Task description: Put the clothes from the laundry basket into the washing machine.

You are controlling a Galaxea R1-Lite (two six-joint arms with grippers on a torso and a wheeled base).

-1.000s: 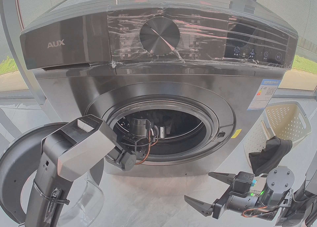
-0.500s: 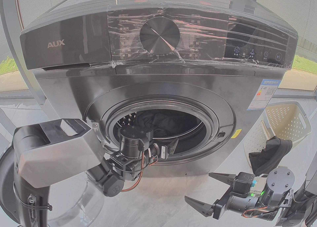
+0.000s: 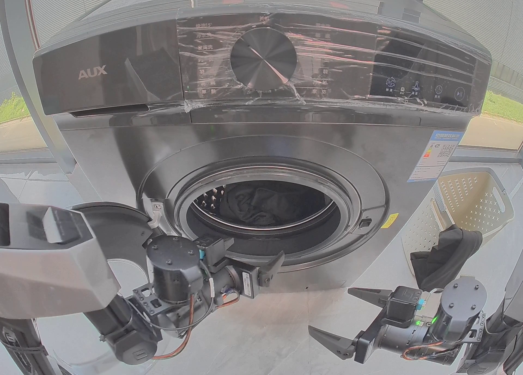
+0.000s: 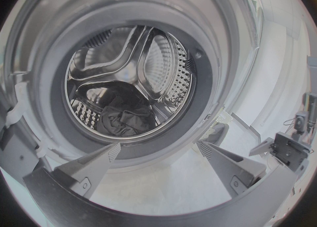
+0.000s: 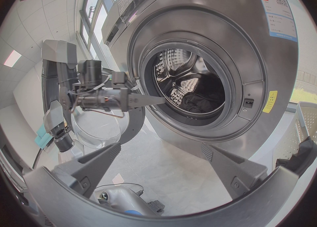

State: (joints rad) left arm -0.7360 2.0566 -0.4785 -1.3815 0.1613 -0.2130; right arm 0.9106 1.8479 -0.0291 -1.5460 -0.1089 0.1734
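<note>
The washing machine (image 3: 261, 136) stands with its round door swung open. Dark clothes (image 3: 261, 204) lie in the drum, which also show in the left wrist view (image 4: 123, 118) and the right wrist view (image 5: 198, 100). My left gripper (image 3: 269, 270) hangs just outside the drum mouth, low and left of it, open and empty (image 4: 159, 148). My right gripper (image 3: 340, 319) is open and empty (image 5: 160, 150) above the floor in front of the machine. A dark garment (image 3: 444, 256) hangs over the rim of the cream laundry basket (image 3: 474, 201) at the right.
The open door (image 3: 109, 223) with its glass bowl juts out at the machine's left, behind my left arm (image 5: 95, 95). The basket stands beside the machine's right side. Bare grey floor (image 3: 283, 327) lies between the two grippers.
My left arm has drawn back out of the drum and up, leaving the dark clothes inside. The right arm has barely moved.
</note>
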